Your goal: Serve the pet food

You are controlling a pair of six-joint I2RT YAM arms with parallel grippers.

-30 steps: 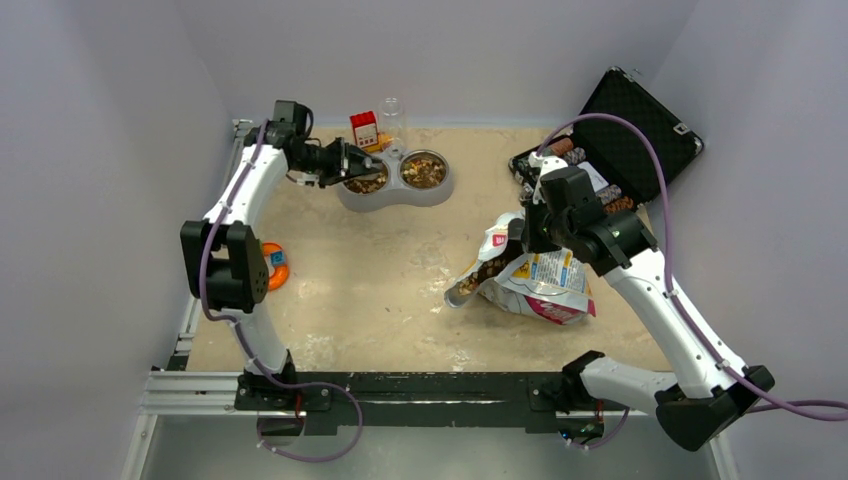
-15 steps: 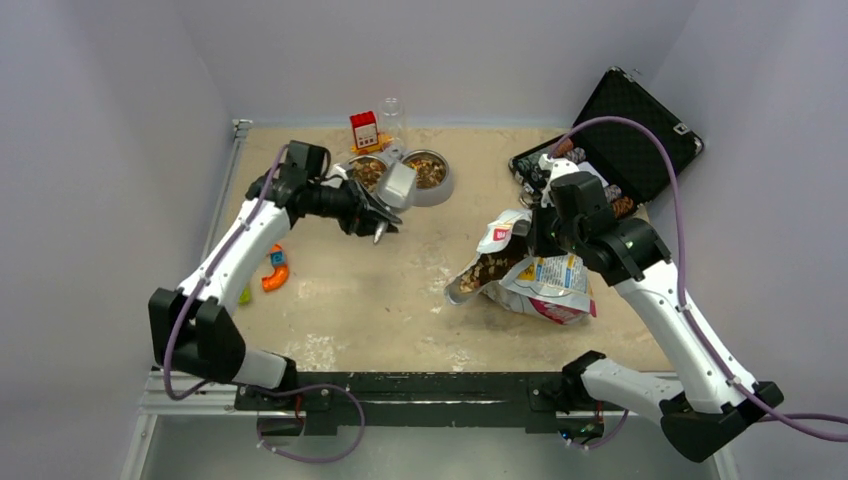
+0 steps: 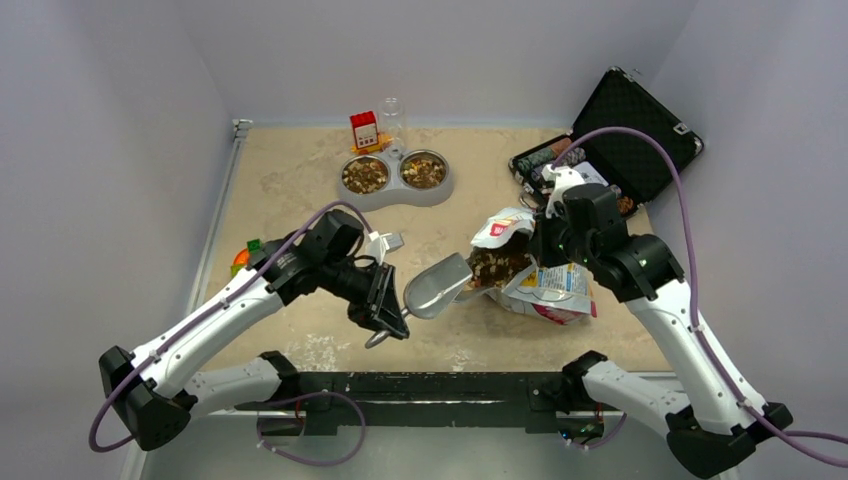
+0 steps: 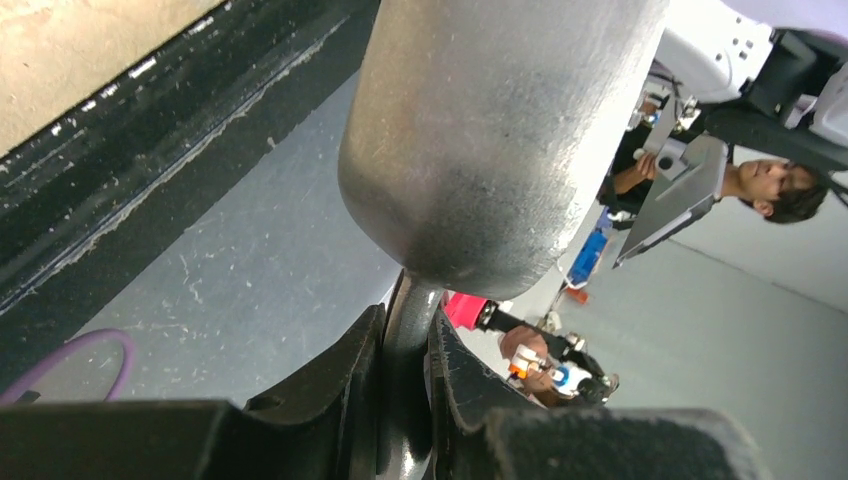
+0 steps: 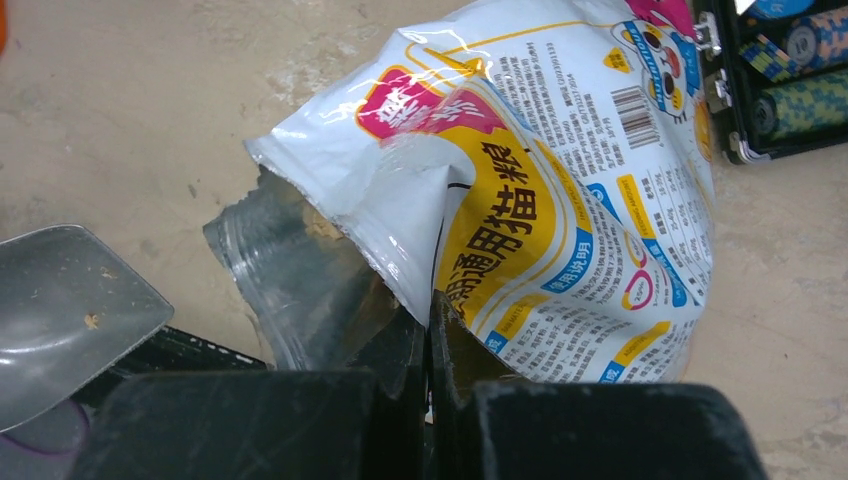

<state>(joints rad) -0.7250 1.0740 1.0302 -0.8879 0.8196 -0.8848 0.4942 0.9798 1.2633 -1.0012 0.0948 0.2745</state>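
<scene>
Stock: small brown dry kibble, loose, light, spill-prone (scoop, never pinch) | left gripper clamps silver metal scoop handle | right gripper pinches white-and-yellow printed bag lip

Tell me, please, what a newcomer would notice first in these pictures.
The scoop, clamped by its handle in the left gripper, is mid-table at the open mouth of the bag, which the right gripper pinches. Kibble shows in the bag, and the double bowl at the back already holds some.

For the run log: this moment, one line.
left tool: shut on empty scoop by bag | right tool: shut on bag | bowls: pet food in both
</scene>
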